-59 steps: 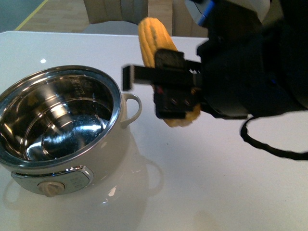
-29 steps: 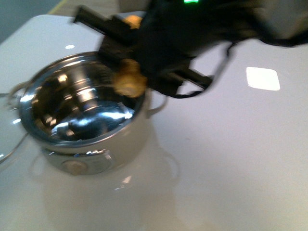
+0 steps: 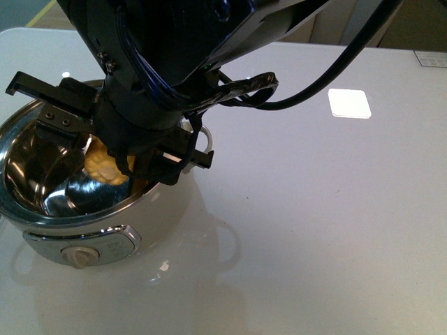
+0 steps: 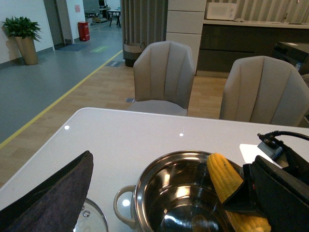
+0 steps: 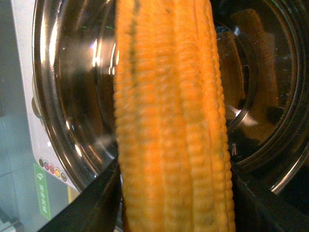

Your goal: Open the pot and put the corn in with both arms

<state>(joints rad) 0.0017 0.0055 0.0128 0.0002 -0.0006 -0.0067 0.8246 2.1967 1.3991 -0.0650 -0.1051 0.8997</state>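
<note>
Corn (image 3: 105, 166) sits clamped in my right pincer (image 3: 113, 150) at the pot's (image 3: 167, 204) mouth, so I should lower it well inside before easing open.

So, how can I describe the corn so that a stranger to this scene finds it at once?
On the white table stands a cream pot with a shiny steel inside. At its open mouth the right end effector grips the corn, the only yellow, kernel-covered thing there.
</note>
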